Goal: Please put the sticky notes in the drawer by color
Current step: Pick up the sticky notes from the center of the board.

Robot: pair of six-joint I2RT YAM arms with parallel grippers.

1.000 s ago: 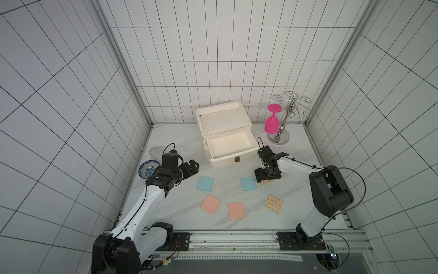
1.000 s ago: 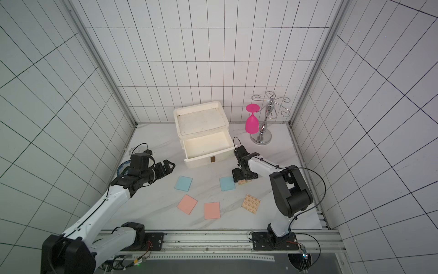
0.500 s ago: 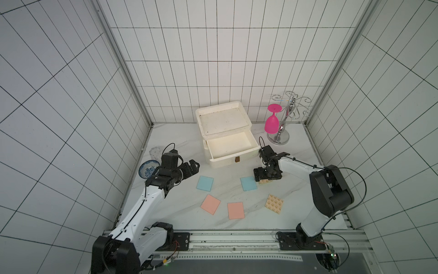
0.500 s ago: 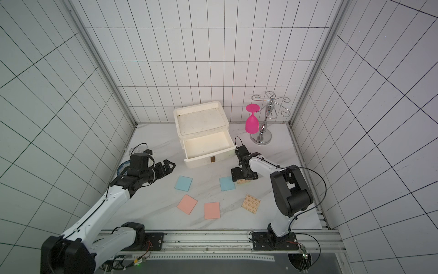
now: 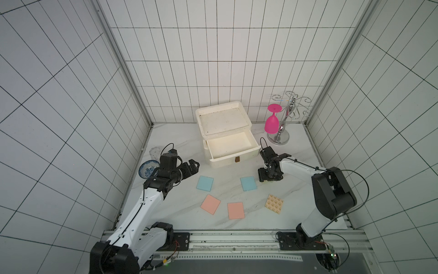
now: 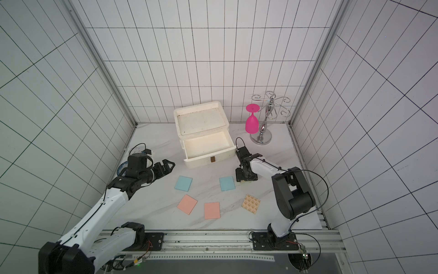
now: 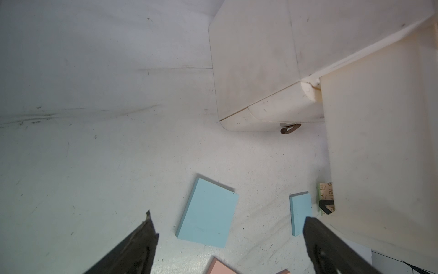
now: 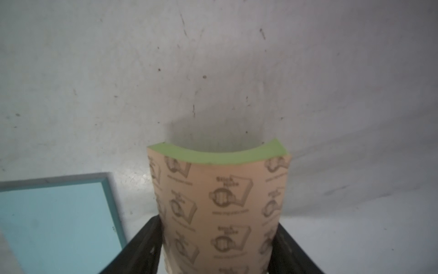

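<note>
The cream-white drawer (image 5: 222, 111) stands at the back with its top drawer (image 5: 233, 158) pulled out and nothing showing inside. On the table lie two light blue sticky notes (image 5: 205, 183) (image 5: 248, 183), two salmon pink ones (image 5: 210, 204) (image 5: 235, 210) and a tan patterned one (image 5: 274, 203). My right gripper (image 5: 270, 178) (image 8: 218, 237) is shut on another tan pad (image 8: 218, 201), which bows between the fingers next to a blue pad (image 8: 57, 220). My left gripper (image 5: 193, 166) (image 7: 228, 216) hangs open left of the other blue pad (image 7: 208, 213).
A pink goblet (image 5: 272, 123) hangs on a metal rack (image 5: 282, 135) at the back right. A blue patterned dish (image 5: 148, 168) and a clear glass (image 5: 155, 153) sit by the left wall behind my left arm.
The right gripper's jaws have narrowed onto the tan pad, which now bows between them. The left arm has not moved.
</note>
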